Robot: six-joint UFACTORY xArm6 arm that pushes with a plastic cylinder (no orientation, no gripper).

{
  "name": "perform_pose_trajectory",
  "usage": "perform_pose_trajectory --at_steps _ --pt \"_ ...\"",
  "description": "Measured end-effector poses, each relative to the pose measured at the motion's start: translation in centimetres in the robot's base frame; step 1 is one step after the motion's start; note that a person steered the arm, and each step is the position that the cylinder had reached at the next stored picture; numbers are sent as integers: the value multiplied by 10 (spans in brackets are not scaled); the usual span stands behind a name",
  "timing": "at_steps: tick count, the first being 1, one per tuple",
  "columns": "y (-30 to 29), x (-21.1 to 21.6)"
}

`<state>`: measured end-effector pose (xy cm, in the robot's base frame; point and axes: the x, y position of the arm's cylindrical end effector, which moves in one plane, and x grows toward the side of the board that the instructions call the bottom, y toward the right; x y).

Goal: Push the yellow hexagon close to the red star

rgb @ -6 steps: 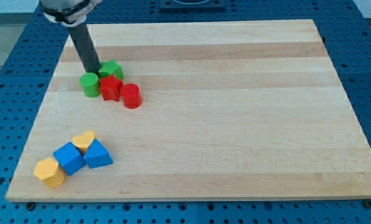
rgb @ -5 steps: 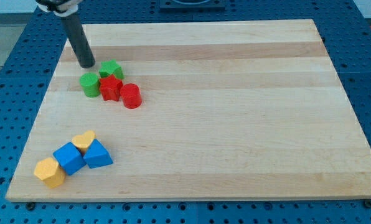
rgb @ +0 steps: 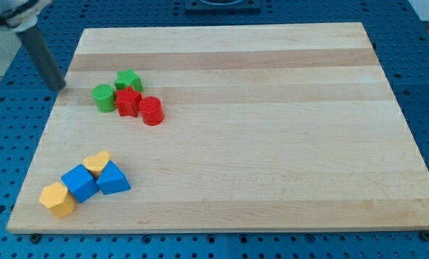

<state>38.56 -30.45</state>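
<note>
Hovering at the board's upper-left edge, my tip (rgb: 58,87) touches no block. Yellow hexagon (rgb: 57,199) sits near the lower-left corner; red star (rgb: 128,101) lies toward the upper left. Approach step: next, probably reach below the hexagon to push it upward.

- Rod: straight, round in section, dark grey to black, matte, with a faint lighter sheen along one side.
- My tip (rgb: 58,87): blunt, flat-cut end, same dark colour as the shaft, no pad or marking visible.
- Upper end of rod meets a pale grey or whitish rounded part, cut off by the view's top left corner; detail too slight to tell.
- No cables, screws or labels can be made out.
</note>
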Motion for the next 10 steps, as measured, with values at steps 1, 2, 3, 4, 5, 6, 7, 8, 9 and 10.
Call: perform_pose_trajectory --at_steps 1,2,3,4,5,6,7,8,9,10 --pt "0 25" --pt "0 33" --pt "-1 41" --pt "0 76" --pt "0 102" --pt "0 162" --pt "0 206" --pt "13 229" --pt "40 233" --pt "54 233"
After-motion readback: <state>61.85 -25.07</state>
